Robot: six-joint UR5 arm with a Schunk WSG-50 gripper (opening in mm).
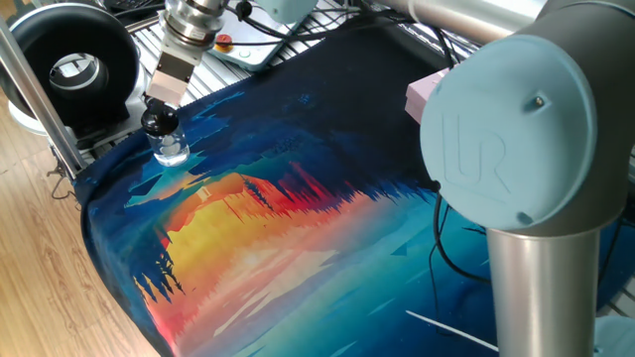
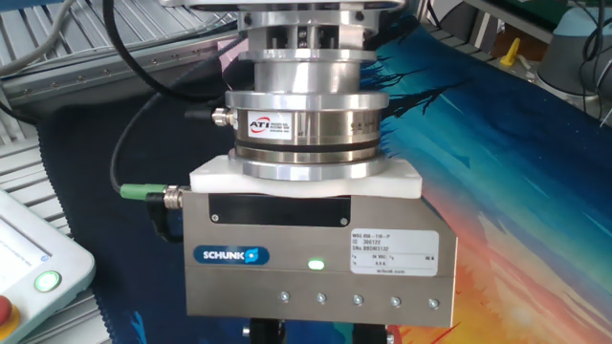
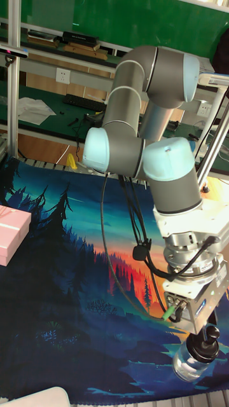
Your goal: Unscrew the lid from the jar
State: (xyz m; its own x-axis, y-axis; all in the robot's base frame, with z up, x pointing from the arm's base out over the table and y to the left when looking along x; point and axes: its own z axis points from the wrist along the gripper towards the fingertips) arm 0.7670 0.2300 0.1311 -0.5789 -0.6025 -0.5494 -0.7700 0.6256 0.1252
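On the painted counter [image 1: 298, 248] stands the jar [image 1: 173, 149] — the tool [image 1: 159, 119] clamps its lid [image 1: 160, 123].

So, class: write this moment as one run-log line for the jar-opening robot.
step: unscrewing | gripper: over lid, grip unclear | jar: upright on printed mat | lid: still on jar

Lid [image 1: 159, 121] black; jar [image 1: 173, 149] clear glass. Cloth [image 1: 298, 218] blue with orange-red sunset forest. Box [image 3: 11, 234] pink, 9 o'clock.
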